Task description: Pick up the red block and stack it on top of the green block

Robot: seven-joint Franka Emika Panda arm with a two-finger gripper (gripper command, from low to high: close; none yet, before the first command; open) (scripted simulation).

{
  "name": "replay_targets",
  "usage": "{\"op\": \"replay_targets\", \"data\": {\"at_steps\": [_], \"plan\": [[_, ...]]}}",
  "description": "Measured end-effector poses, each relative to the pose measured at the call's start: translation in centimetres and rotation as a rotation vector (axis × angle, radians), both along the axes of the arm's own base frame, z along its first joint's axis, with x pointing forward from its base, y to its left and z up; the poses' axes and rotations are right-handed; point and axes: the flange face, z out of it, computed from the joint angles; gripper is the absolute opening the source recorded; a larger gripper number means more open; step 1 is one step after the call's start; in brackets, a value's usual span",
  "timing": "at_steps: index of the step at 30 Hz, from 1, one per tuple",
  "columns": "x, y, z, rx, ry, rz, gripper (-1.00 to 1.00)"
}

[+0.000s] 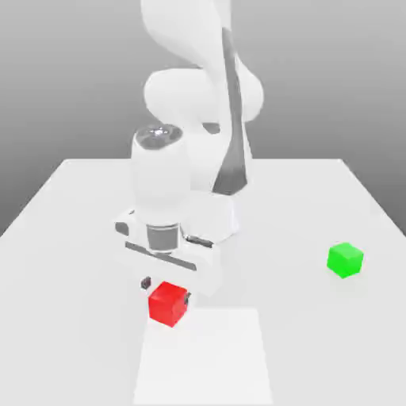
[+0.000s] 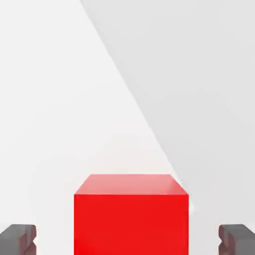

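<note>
The red block [image 1: 168, 306] rests on the white table [image 1: 71, 206], toward the front and a little to the exterior view's left of centre. My gripper [image 1: 166, 291] is lowered over it and open, one dark fingertip on each side. The hand view shows the red block [image 2: 131, 219] between the fingers [image 2: 19, 240], with a clear gap on both sides and no contact with my gripper [image 2: 128, 240]. The green block [image 1: 345, 260] sits apart on the table at the exterior view's right, well away from the arm.
A brighter white rectangular patch [image 1: 202, 357] lies on the table in front of the red block. The arm's white body [image 1: 190, 158] rises behind the gripper at the middle of the table.
</note>
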Motion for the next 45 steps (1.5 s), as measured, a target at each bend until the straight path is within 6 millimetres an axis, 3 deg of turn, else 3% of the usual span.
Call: {"op": "replay_targets", "data": {"at_steps": [7,15,17,20,25,30,35,36,38,45], "plan": [[0.0,0.0,-0.1,0.0,0.0,0.0,-1.0],[0.0,0.0,5.7,0.0,0.0,0.0,-1.0],[0.5,2.6,6.5,0.001,-0.002,0.039,-1.0],[1.0,8.2,7.2,0.003,-0.004,0.121,-1.0],[-0.5,18.1,8.3,0.005,-0.007,0.269,-1.0],[-5.1,27.3,9.1,0.006,-0.006,0.418,-1.0],[-12.5,34.8,9.9,0.003,-0.002,0.568,-1.0],[-14.0,35.9,9.9,0.002,-0.002,0.595,-1.0],[-15.2,36.6,9.8,-0.003,-0.006,0.615,-1.0],[-15.2,36.8,8.6,-0.022,-0.022,0.62,-1.0]]}}
